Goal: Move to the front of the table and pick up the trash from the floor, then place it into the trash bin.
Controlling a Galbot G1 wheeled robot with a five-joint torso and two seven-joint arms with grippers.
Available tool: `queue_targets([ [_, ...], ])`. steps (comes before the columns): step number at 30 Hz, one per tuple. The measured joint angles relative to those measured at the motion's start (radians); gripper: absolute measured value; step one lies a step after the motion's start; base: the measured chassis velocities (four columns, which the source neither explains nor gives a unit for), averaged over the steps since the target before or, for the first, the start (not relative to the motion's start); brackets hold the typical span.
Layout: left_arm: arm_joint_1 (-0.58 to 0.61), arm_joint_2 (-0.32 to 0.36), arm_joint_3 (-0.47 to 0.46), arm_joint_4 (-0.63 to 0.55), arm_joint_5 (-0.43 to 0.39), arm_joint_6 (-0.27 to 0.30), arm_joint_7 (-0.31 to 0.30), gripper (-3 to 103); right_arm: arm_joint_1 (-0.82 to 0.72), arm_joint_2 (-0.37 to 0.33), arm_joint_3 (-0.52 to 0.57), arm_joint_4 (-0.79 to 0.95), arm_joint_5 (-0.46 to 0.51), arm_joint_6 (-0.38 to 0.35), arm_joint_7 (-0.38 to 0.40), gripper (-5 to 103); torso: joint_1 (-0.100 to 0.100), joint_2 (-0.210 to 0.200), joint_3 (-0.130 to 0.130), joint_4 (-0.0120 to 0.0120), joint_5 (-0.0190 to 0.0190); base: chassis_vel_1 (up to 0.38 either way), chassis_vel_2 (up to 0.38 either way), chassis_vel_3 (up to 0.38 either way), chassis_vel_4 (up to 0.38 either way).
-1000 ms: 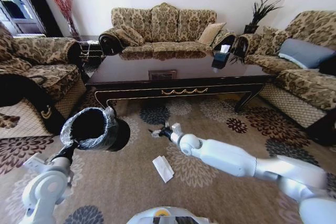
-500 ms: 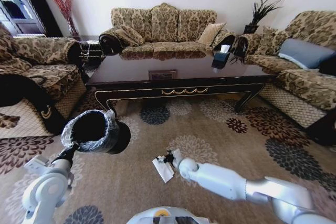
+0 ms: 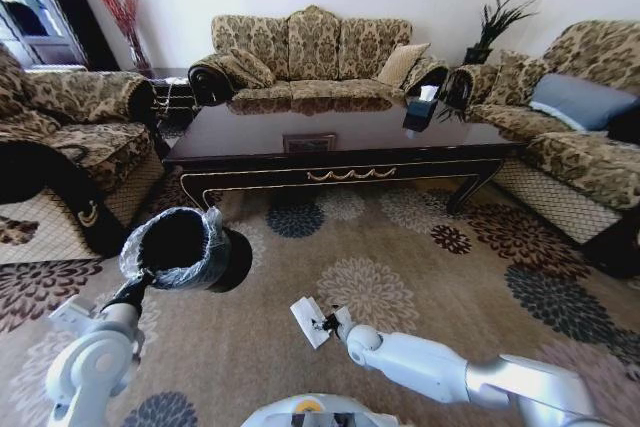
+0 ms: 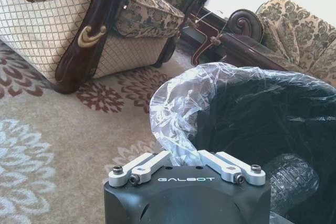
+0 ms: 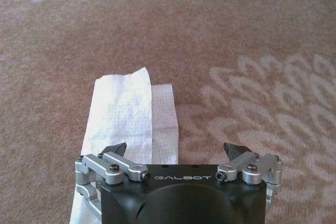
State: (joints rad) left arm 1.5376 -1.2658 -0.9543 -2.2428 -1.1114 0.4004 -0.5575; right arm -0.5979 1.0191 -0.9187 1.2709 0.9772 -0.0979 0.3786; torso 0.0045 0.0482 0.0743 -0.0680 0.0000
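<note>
1. On the left, the left gripper point(image 4: 186, 162) is holding the trash bin point(image 3: 185, 249) up off the carpet point(image 3: 430, 277), its fingers point(image 4: 147, 165) clenched on the rim and pinching a fold of the clear plastic bag point(image 4: 181, 108) that lines it. The bin is hanging in nearly the same spot as a second ago, tipped so its mouth is facing the robot.
2. Looking into the bin, I am seeing a dark inside, crinkled liner and a clear, ribbed plastic thing like a crushed bottle. Just what that thing is I cannot tell; my guess is that some trash has gone in already.
3. In the middle, the trash, a flat white wrapper point(image 3: 308, 321), is lying on the carpet, near the robot and well in front of the table point(image 3: 340, 152).
4. On the right, the right gripper point(image 3: 327, 325) is the thing that is changing. A second ago it was reaching farther out toward the table; now it is drawing back and sinking to the wrapper's near right edge.
5. The right wrist view is showing its jaws spread wide, grasping nothing, with one fingertip point(image 5: 115, 148) over the wrapper point(image 5: 126, 129) and the other over bare carpet.
6. I judge this to be the final approach for the pick, with closing and lifting not yet done.
</note>
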Motion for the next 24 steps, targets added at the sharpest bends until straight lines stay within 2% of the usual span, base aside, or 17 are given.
queue_targets([
  [5,-0.001,0.008,-0.003,0.006,-0.002,-0.002,0.003,3,-0.008,0.012,0.004,0.003,0.066,0.000,-0.001,100,0.000,0.000,0.000,0.0000,-0.0001,0.000,0.000,0.000,0.000],
  [19,-0.009,0.008,0.010,0.021,0.002,-0.003,0.004,3,-0.013,0.008,-0.004,-0.006,0.082,-0.017,-0.052,100,0.000,0.000,0.000,0.0000,0.0000,0.000,0.000,0.000,0.000],
  [20,-0.011,0.010,0.012,0.021,0.002,-0.003,0.004,3,-0.013,0.005,-0.009,-0.008,0.081,-0.021,-0.053,102,0.000,0.000,0.000,0.0000,0.0000,0.000,0.000,0.000,0.000],
  [22,-0.012,0.012,0.013,0.021,0.002,-0.003,0.005,3,-0.012,0.000,-0.018,-0.007,0.074,-0.032,-0.053,95,0.000,0.000,0.000,0.0000,0.0000,0.000,0.000,0.000,0.000],
  [24,-0.012,0.014,0.013,0.021,0.002,-0.003,0.005,3,-0.011,-0.001,-0.022,-0.007,0.068,-0.036,-0.053,95,0.000,0.000,0.000,0.0000,-0.0001,0.000,0.000,0.000,0.000],
])
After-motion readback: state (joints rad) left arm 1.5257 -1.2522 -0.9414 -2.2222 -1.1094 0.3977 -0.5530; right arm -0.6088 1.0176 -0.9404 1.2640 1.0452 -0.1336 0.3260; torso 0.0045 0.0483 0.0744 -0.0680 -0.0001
